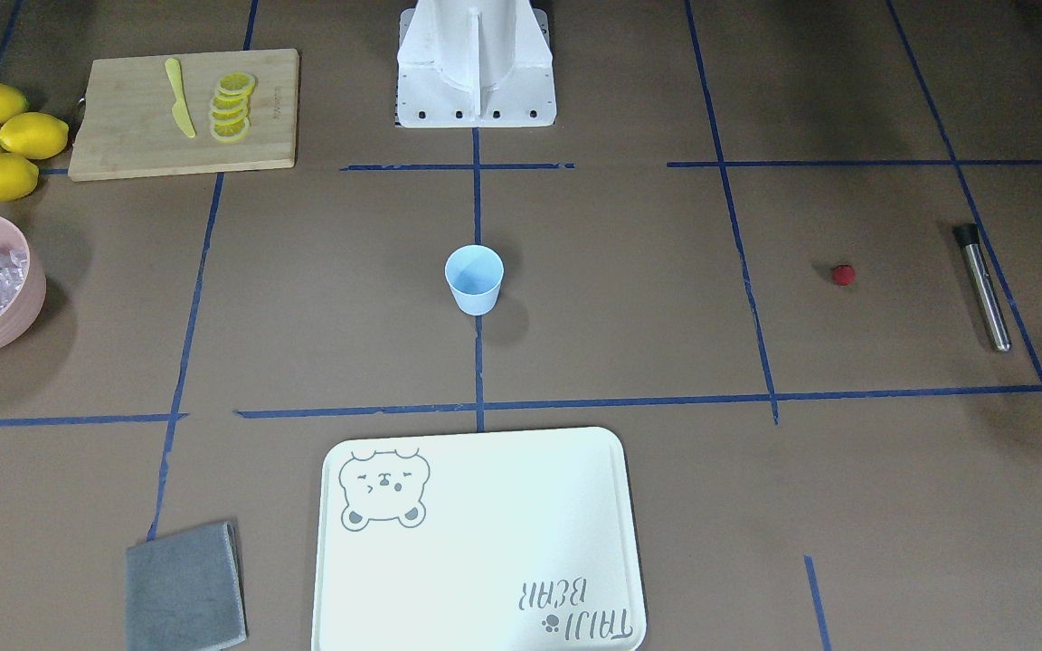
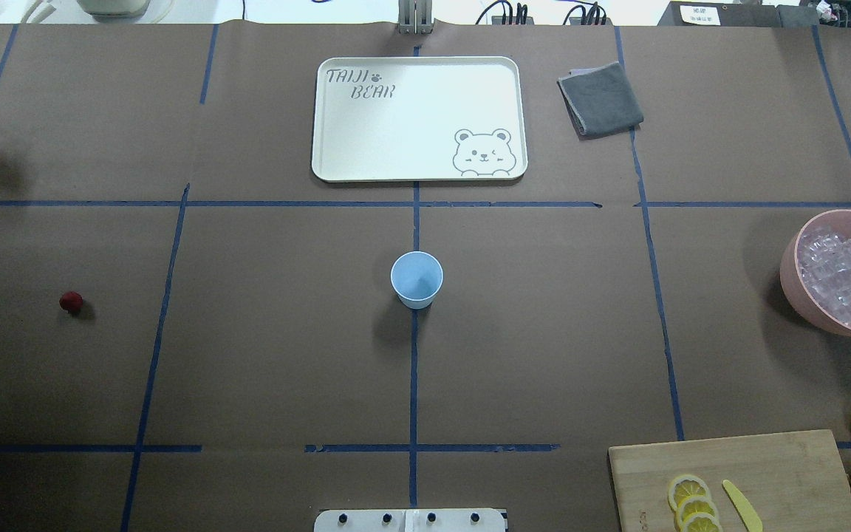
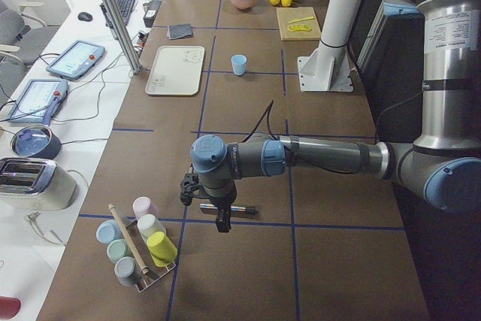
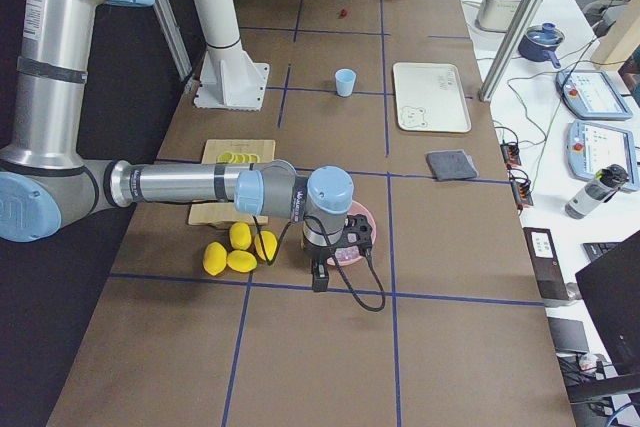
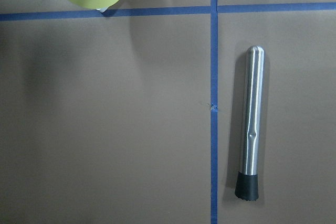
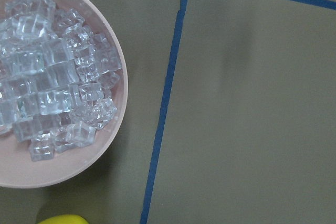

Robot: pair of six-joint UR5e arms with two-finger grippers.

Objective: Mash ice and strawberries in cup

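My right claw [image 4: 319,277] is hovering beside the clear, glassy ice cubes [image 6: 52,77] heaped in the round pink bowl [image 6: 113,129]. It is open and empty. The small light-blue plastic cup [image 2: 417,279] is standing upright mid-table, well apart.

Steel muddler [image 5: 251,124] flat below the left pincer [image 3: 222,223], rack of coloured cups [image 3: 147,244] just beside; pink bowl [image 6: 63,174] beside the right pincer [image 4: 320,279], with four lemons [image 1: 33,134] and cutting board [image 1: 123,127] bearing lemon slices [image 1: 232,107] and yellow knife [image 1: 180,98] near, cream tray [image 1: 485,542] and grey cloth [image 1: 184,588] well apart.
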